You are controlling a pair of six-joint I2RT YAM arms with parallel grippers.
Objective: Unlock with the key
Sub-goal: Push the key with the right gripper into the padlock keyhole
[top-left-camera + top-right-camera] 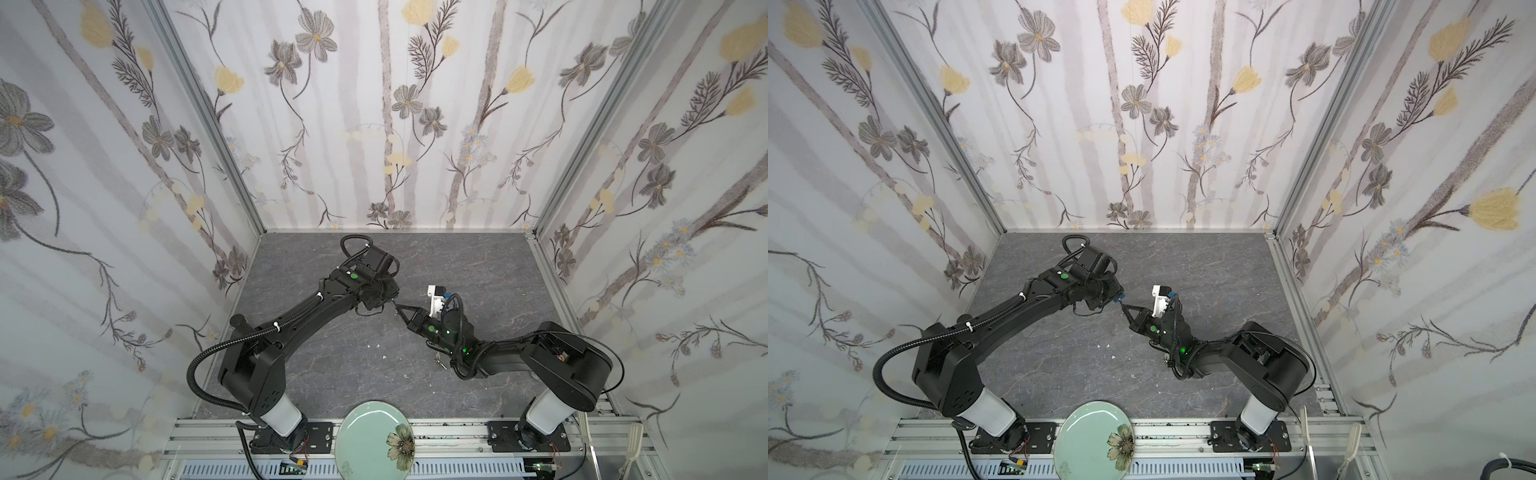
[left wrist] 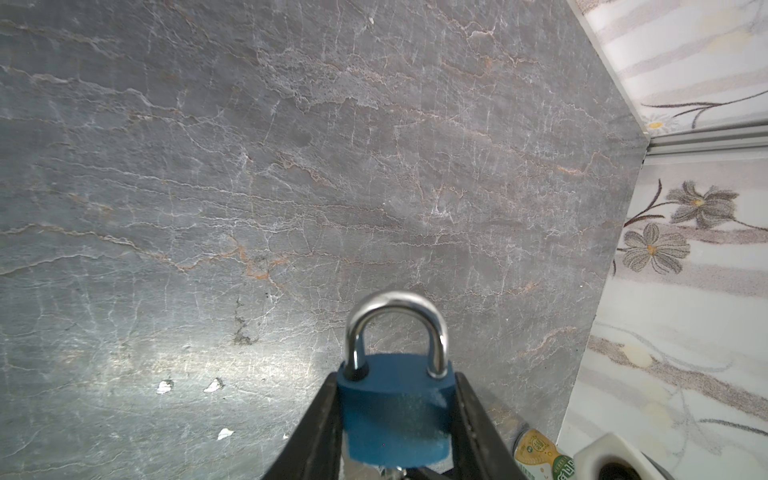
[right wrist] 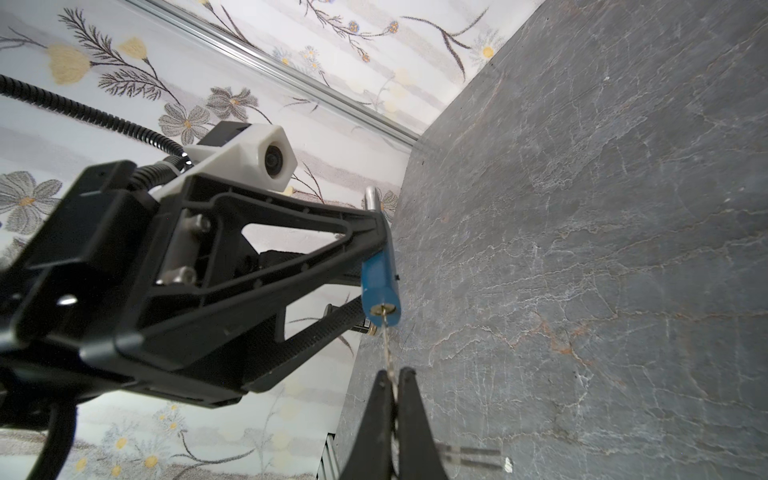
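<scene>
The blue padlock (image 2: 395,411) is held clear of the grey stone-patterned tabletop (image 2: 208,166), near the middle of the work area between the two arms. Its steel shackle (image 2: 397,309) is seen with both legs entered in the body. The body is clamped by its two sides in the left gripper (image 2: 395,378), whose jaws are set partly apart to the width of the lock. A key (image 3: 388,349) is presented to the keyhole in the underside of the lock body and appears to be inserted; the depth cannot be determined. The key is pinched at its other end by the right gripper (image 3: 394,374), whose jaws are fully closed on it. A green flowered plate (image 1: 365,432) lies at the near edge, well apart from both grippers.
</scene>
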